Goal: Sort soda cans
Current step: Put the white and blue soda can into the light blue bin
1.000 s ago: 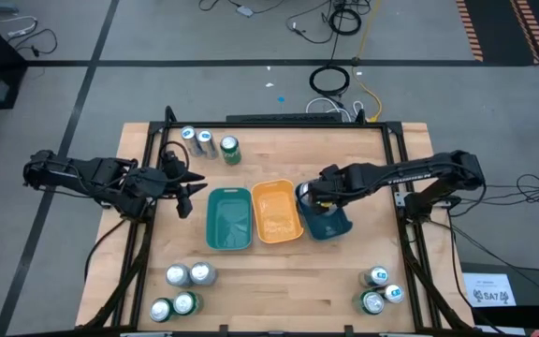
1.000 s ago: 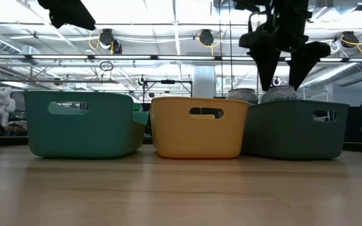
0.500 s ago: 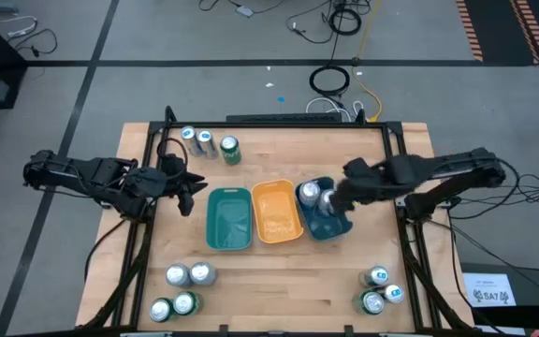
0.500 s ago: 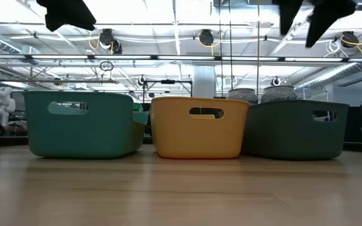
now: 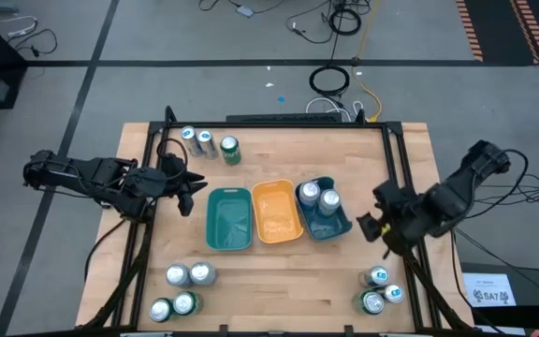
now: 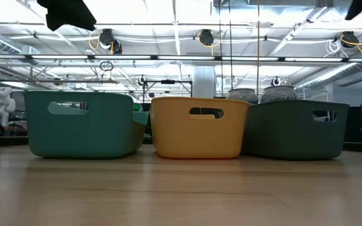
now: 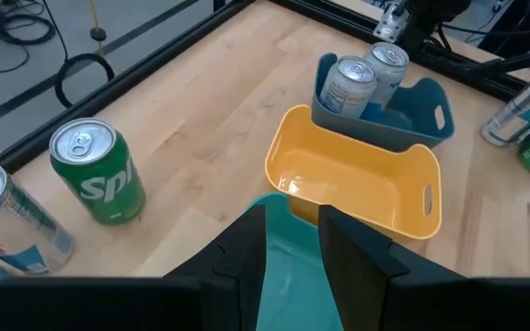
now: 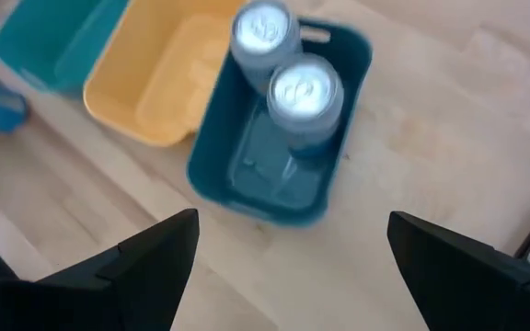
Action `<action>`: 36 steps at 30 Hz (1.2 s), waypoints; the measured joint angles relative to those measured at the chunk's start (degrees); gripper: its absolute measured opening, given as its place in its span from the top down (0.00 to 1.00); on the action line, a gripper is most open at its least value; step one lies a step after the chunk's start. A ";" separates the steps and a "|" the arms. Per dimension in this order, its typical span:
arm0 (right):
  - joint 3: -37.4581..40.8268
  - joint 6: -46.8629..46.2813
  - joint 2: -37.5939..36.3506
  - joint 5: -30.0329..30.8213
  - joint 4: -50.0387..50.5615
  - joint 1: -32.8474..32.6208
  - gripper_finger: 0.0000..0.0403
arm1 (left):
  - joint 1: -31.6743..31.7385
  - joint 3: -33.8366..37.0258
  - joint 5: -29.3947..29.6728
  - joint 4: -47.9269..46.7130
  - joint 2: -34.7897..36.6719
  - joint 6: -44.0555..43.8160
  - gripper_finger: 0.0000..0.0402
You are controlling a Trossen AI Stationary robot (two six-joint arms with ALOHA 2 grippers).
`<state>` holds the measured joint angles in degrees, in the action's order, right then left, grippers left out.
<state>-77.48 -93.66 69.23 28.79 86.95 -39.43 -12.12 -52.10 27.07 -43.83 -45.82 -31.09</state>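
Your right claw [image 5: 371, 227] hangs spread wide and empty near the table's [image 5: 279, 290] right edge, well apart from the two soda cans [image 5: 317, 197] standing upright in the blue tray [image 5: 337, 225], with bare wood between them. The yellow tray [image 5: 275, 212] and teal tray [image 5: 228, 218] sit side by side beside the blue one. Your left claw [image 5: 195, 183] is partly open, holding nothing, hovering just beside the teal tray's far corner. A green can [image 5: 230, 150] stands near it, toward the table's back edge.

Two cans [image 5: 317, 197] in right tray [image 5: 335, 225]; three trays abreast.
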 joint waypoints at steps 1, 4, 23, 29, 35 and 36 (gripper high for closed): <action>1.18 -1.26 0.00 -0.05 -0.29 -1.45 0.14 | 0.00 0.00 0.04 0.00 0.00 0.00 0.72; 4.97 -5.52 0.02 -0.12 -1.68 -5.81 0.14 | 0.00 0.00 0.06 0.02 -0.02 -1.46 0.72; 24.77 -18.59 -6.67 3.26 -17.59 -20.15 0.14 | 2.09 0.00 5.62 0.18 -0.02 -13.66 0.33; 24.77 -15.29 -7.02 0.00 -12.77 -20.64 0.14 | 2.03 0.00 4.48 3.21 -0.02 -13.64 0.27; 24.77 -17.80 -7.02 0.26 -11.25 -20.14 0.14 | 5.01 0.00 6.04 3.68 -0.17 -15.29 0.27; 24.77 -18.11 -7.02 1.56 -11.23 -20.12 0.14 | 6.00 0.00 6.05 3.67 -0.17 -13.99 0.27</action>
<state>-52.71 -111.77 62.22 30.35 75.72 -59.55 -6.12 -52.10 33.12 -40.16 -46.00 -45.08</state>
